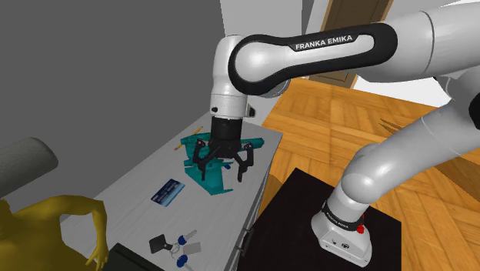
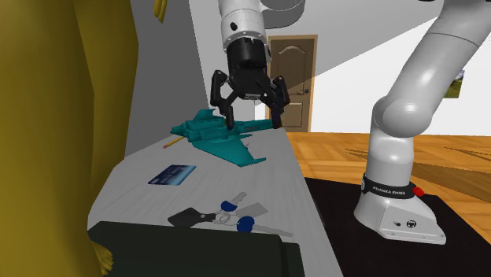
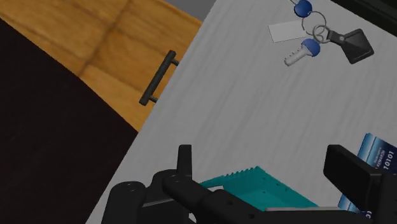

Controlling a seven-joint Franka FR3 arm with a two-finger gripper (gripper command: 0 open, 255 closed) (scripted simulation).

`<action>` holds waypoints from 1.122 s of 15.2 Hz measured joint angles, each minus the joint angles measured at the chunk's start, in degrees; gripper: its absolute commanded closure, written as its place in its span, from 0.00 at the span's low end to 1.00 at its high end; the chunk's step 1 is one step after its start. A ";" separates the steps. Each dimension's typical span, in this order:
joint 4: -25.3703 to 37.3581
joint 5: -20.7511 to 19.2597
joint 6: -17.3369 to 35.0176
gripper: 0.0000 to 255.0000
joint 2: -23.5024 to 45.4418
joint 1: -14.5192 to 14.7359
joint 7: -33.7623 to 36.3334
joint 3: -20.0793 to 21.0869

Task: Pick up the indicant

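Gripper (image 2: 254,122) wide open, empty, hovering right above plane (image 2: 228,148). Likely indicant is the thin yellow stick (image 2: 170,144), just beside plane's far wing. Risk: closing here grabs plane instead, or wing blocks a finger.

The indicant (image 1: 211,181) (image 2: 224,142) (image 3: 257,186) is a teal, plane-shaped piece with flat swept wings, a raised ridge along its middle and a saw-toothed edge on one wing. It lies flat on the grey table (image 1: 135,189), resting free, near the blue card (image 1: 167,191) but not touching it. The toothed wing points away from the card.
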 measured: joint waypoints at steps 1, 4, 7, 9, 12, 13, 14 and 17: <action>0.70 0.62 1.61 0.00 1.58 -0.48 2.08 0.93; 3.93 1.78 6.68 0.00 7.09 -1.75 9.10 4.18; 7.52 1.39 12.82 0.00 13.83 -2.80 16.63 7.59; 9.82 0.29 16.73 0.00 18.37 -3.34 21.30 9.05; 12.72 -1.72 22.11 0.00 24.37 -3.17 27.83 10.39; 13.13 -2.27 23.24 0.00 25.65 -3.01 28.69 10.51; 13.02 -2.47 24.16 0.00 26.40 -2.89 28.92 10.56; 12.07 -2.72 26.57 0.00 27.99 -2.51 28.61 10.73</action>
